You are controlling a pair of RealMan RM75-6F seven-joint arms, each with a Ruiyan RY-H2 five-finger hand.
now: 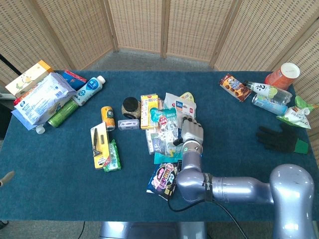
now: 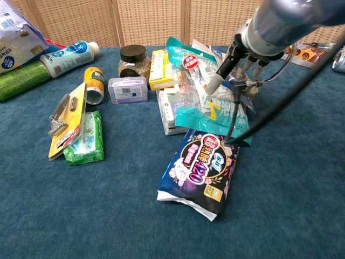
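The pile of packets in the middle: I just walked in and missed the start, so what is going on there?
The right robot hand is over the heap of snack packets at the middle of the blue table, fingers on or just above the clear teal-edged bag; whether it grips anything cannot be told. A dark purple pouch lies in front of the heap. The left robot hand barely shows at the table's left edge, away from everything.
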